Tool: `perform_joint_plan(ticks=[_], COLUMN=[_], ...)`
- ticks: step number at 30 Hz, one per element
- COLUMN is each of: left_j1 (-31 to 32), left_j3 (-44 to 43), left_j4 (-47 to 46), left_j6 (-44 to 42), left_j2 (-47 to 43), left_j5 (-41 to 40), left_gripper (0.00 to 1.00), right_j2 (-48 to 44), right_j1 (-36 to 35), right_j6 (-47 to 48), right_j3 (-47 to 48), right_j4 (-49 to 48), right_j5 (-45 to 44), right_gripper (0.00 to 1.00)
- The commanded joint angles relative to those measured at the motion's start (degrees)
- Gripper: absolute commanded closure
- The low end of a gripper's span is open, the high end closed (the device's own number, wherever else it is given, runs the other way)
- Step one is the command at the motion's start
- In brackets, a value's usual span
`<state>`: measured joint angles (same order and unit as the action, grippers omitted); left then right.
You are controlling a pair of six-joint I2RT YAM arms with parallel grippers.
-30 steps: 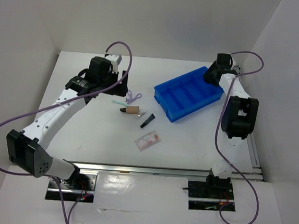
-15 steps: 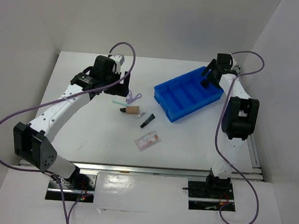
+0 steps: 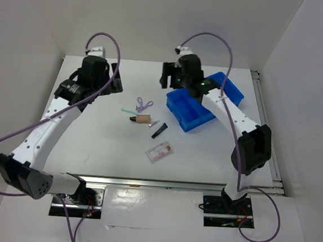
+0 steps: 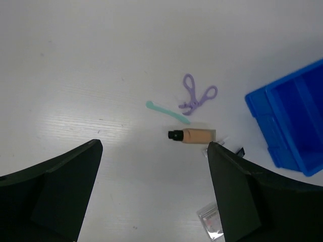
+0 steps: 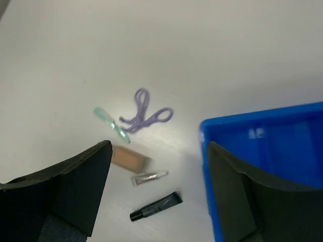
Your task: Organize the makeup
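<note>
The makeup lies loose on the white table left of the blue bin point(image 3: 191, 113). It includes a purple looped piece point(image 3: 144, 103), a mint-green stick point(image 3: 129, 112), a tan cylinder with a black end point(image 3: 143, 119), a slim black tube point(image 3: 159, 132) and a clear pinkish packet point(image 3: 160, 151). My left gripper point(image 4: 154, 145) hangs open and empty well above the table, with the tan cylinder point(image 4: 194, 135) just ahead of it. Over the bin's left end my right gripper point(image 5: 157, 144) is open and empty too, above the black tube point(image 5: 155, 206) and a small clear tube point(image 5: 149, 177).
The blue bin point(image 5: 267, 151) has several long compartments; my right arm crosses over it. White walls close in the table at the back and on both sides. Purple cables loop above both arms.
My right arm has swung from the bin's far right end to over its left end, near the makeup. My left arm has drawn back to the left, away from the items.
</note>
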<state>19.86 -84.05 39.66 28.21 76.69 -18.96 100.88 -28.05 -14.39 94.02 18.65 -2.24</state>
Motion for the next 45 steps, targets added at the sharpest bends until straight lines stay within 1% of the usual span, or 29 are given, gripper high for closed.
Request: perform_joint_plan(ticks=[1,4,5,8,9,10,12,14,17,21,27,31,33,35,36,40,41,42,43,45], left_j1=[-1.6,-2.1,-2.1,-2.1,-2.1,-2.1,-2.1,-2.1,-2.6,-2.6,-2.6,-2.6,-2.6,-2.6,-2.6,-2.6,-2.6,-2.6,-2.6,-2.6], left_j3=[-2.9,-2.4,-1.8,-1.2,-1.2,-1.2,-1.2,-1.2,-1.2,-1.2,-1.2,-0.7,-0.7,-0.7,-0.7,-0.7,-0.7,-0.2,-0.1,-0.1], left_j4=[1.2,1.2,1.2,1.2,1.2,0.6,0.6,0.6,0.6,1.1,1.1,0.5,0.0,0.0,0.0,0.0,0.0,0.0,0.0,0.0], left_j6=[5.9,7.1,8.2,9.5,9.5,9.5,9.5,9.0,9.0,8.4,7.8,7.3,7.3,7.3,7.3,7.3,7.3,7.3,7.3,7.3], left_j2=[-5.7,-8.4,-9.7,-11.7,-12.3,-12.3,-12.9,-12.9,-12.3,-11.7,-11.7,-12.3,-12.3,-12.3,-12.3,-12.3,-12.3,-12.3,-12.3,-12.3], left_j5=[-7.1,-8.6,-9.9,-11.9,-11.9,-12.4,-12.4,-12.4,-11.9,-11.9,-11.9,-12.4,-12.9,-12.9,-12.9,-12.9,-12.9,-12.9,-12.9,-12.9], left_gripper=[0.01,0.02,0.02,0.02,0.02,0.02,0.02,0.02,0.02,0.02,0.02,0.02,0.02,0.02,0.02,0.02,0.02,0.02,0.02,0.02], right_j2=[4.6,8.7,11.6,15.9,16.4,16.5,18.4,20.1,22.4,25.1,29.3,30.4,30.4,30.4,30.4,29.9,29.3,29.3,29.3,28.7], right_j1=[-3.9,-7.9,-9.1,-10.0,-11.4,-12.1,-13.6,-15.3,-15.9,-16.4,-17.0,-17.0,-17.0,-17.0,-17.0,-17.0,-17.6,-17.6,-17.6,-17.6], right_j6=[10.2,15.7,17.3,19.7,20.4,22.2,24.1,26.6,28.4,29.9,31.2,31.2,31.2,31.2,31.2,30.7,30.7,30.7,30.7,31.2], right_j3=[-1.0,3.1,5.1,6.5,6.5,6.5,6.5,7.6,10.1,10.7,14.0,14.6,13.9,13.2,12.7,12.1,11.5,11.5,11.5,10.8], right_j4=[3.3,7.4,8.5,10.4,10.4,9.7,9.1,9.1,10.2,9.1,9.0,9.0,9.0,9.0,9.0,9.0,9.0,9.0,9.0,9.0], right_j5=[6.3,10.0,10.5,11.9,11.9,11.9,10.0,8.3,7.7,8.2,4.4,5.2,5.8,6.3,6.8,7.3,7.3,7.3,7.3,7.9], right_gripper=[0.17,0.17,0.17,0.17,0.12,0.09,0.05,0.03,0.03,0.02,0.01,0.08,0.14,0.18,0.22,0.28,0.29,0.34,0.34,0.39])
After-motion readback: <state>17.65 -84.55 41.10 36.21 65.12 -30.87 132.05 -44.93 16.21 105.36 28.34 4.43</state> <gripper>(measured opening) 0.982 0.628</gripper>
